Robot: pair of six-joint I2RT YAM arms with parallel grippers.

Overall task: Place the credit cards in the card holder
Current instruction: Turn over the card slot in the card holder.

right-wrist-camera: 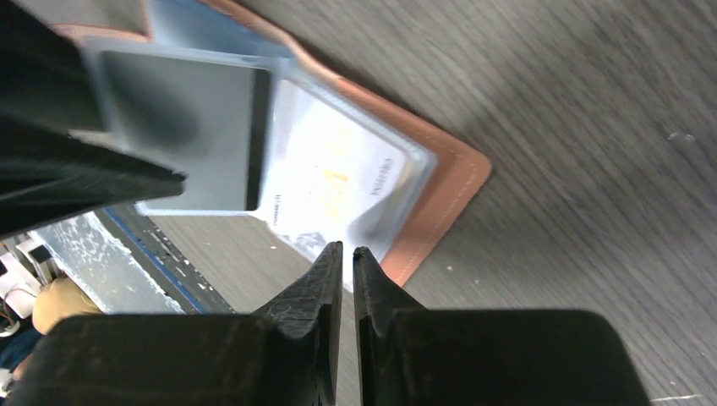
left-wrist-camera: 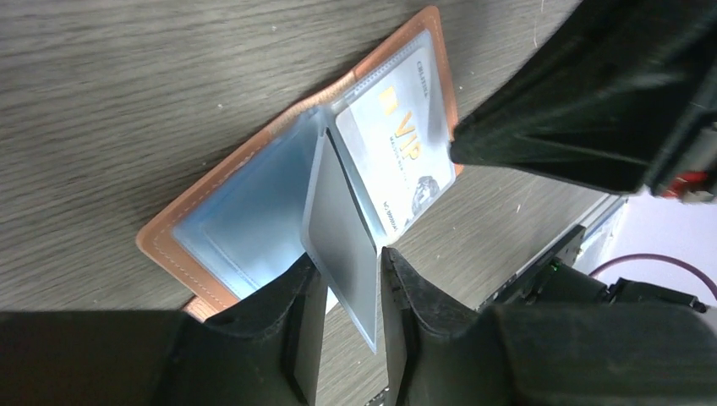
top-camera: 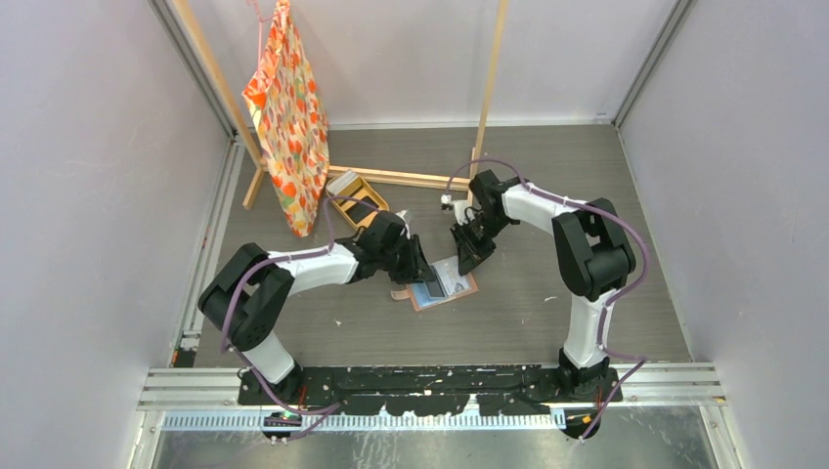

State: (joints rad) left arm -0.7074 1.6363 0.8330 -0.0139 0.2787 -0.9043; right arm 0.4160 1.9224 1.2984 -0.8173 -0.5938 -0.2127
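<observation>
Part-way through the job: the card holder [left-wrist-camera: 228, 224] lies open and face-up on the grey table [top-camera: 528, 313], between the two grippers. Its left-hand pocket looks bare. At the holder's spine a clear sleeve [left-wrist-camera: 342, 249] stands raised, and a dark card [right-wrist-camera: 190, 118] appears to sit inside it. In the holder's right-hand pocket a pale card marked VIP [left-wrist-camera: 393, 161] is already seated. So at least one card, and probably two, is stowed. No loose credit cards show beside the holder. A tan tray [top-camera: 371, 195] well beyond the holder's left end may hold more, but its contents are too small to make out, so how many cards are left cannot be told.

The left arm sweeps in from the holder's left, elbow swung wide and forearm low. The left gripper [left-wrist-camera: 348, 255] sits at the holder's spine with its fingers part-way apart on either side of the raised sleeve. Whether they bear on the sleeve or only bracket it cannot be told.

The right arm stands tall on the holder's right and folds back toward it, with the wrist tipped down. The right gripper [right-wrist-camera: 347, 248] has its fingers drawn almost together — only a slit between them, nothing seen in it — and the tips are poised at the outer edge of the VIP card's pocket.
</observation>
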